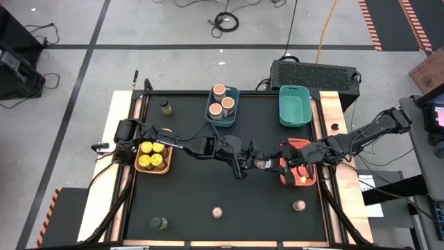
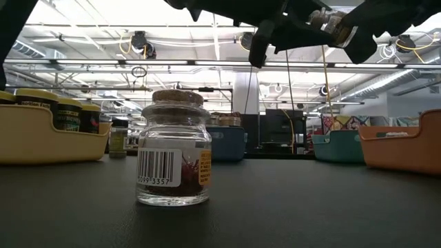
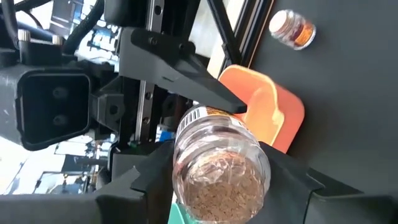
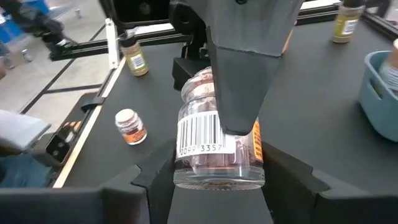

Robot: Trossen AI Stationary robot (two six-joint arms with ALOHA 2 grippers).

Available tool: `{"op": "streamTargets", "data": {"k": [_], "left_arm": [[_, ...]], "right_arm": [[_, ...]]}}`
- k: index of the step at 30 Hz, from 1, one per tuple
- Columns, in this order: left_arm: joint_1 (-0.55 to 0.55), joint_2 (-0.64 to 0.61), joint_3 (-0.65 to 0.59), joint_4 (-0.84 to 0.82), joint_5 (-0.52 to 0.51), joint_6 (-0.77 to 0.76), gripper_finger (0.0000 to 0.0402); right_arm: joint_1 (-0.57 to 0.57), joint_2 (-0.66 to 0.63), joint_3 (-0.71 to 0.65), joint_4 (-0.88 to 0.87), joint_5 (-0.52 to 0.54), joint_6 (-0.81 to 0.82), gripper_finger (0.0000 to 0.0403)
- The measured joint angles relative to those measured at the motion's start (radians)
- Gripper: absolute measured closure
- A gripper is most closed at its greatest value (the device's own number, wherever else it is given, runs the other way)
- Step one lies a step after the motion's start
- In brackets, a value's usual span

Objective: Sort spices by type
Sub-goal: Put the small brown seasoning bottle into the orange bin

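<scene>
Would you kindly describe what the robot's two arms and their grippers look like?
Both arms are black, jointed metal, with dark cables trailing along them. The left arm carries white lettering on one link. The left gripper and right gripper each end in two flat, tapering, matte dark fingers.

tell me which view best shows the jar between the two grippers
Right wrist view: the jar fills it, barcode readable, left gripper and right gripper clamping it mid-table. Left wrist shows one end; high, a speck; low, a glimpse at the top.

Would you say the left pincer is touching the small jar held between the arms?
Touching: the left wrist view shows the left pincer with both fingers pressed against the small jar.
</scene>
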Motion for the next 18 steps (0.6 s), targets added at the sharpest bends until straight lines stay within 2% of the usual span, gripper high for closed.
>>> {"op": "streamTargets", "data": {"k": [3, 7, 13, 18], "left_arm": [[0.002, 0.0, 0.0, -0.002, -0.013, -0.004, 0.0203], [0.001, 0.0, 0.0, -0.003, -0.025, -0.054, 0.0201], [0.0, 0.0, -0.001, -0.015, -0.142, -0.152, 0.0199], [0.001, -0.003, -0.001, -0.099, -0.17, -0.254, 0.0198]], "right_arm": [[0.001, 0.0, 0.0, 0.002, 0.055, 0.012, 0.0181], [0.0, -0.002, 0.0, 0.002, 0.075, -0.001, 0.0132], [-0.001, -0.038, 0.0, -0.019, 0.109, -0.028, 0.0072], [-0.001, -0.109, 0.001, -0.101, 0.291, -0.029, 0.0059]]}}
